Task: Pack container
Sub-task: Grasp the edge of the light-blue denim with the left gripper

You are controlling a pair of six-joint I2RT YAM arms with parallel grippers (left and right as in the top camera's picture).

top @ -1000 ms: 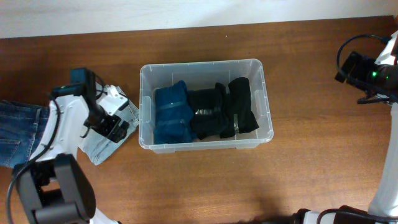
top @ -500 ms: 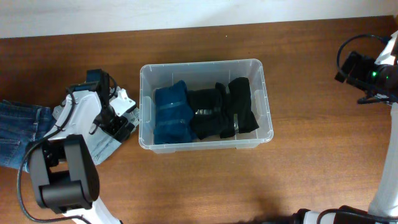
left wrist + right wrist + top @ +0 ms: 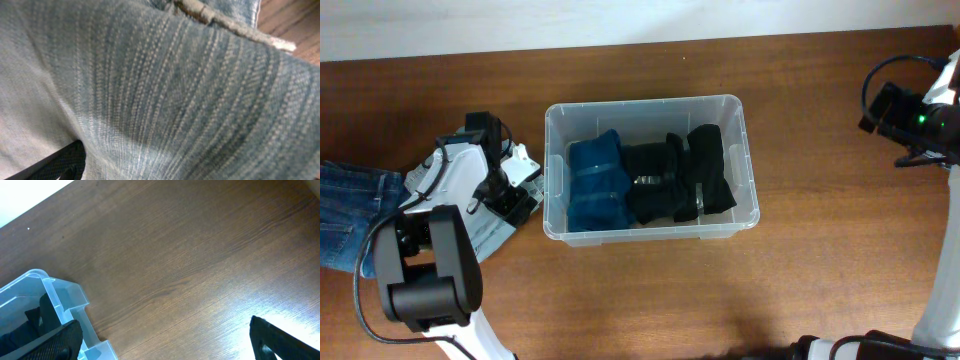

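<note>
The clear plastic container (image 3: 553, 170) stands mid-table; its corner also shows in the right wrist view (image 3: 65, 297). It holds a blue folded garment (image 3: 595, 185) and two black folded garments (image 3: 660, 180), side by side. My left gripper (image 3: 512, 200) is down on a light denim garment (image 3: 480, 235) just left of the container. In the left wrist view the denim (image 3: 165, 90) fills the frame; one dark finger (image 3: 55, 165) sits wide at the lower left and the other is hidden. My right gripper (image 3: 165, 345) is open and empty above bare table, far right of the container.
A darker pair of jeans (image 3: 350, 205) lies at the table's left edge, partly under the left arm. The right arm (image 3: 915, 115) with its cables hangs at the far right edge. A pale wall runs along the back of the table.
My left gripper has moved down onto the light denim. The right arm has not moved.
</note>
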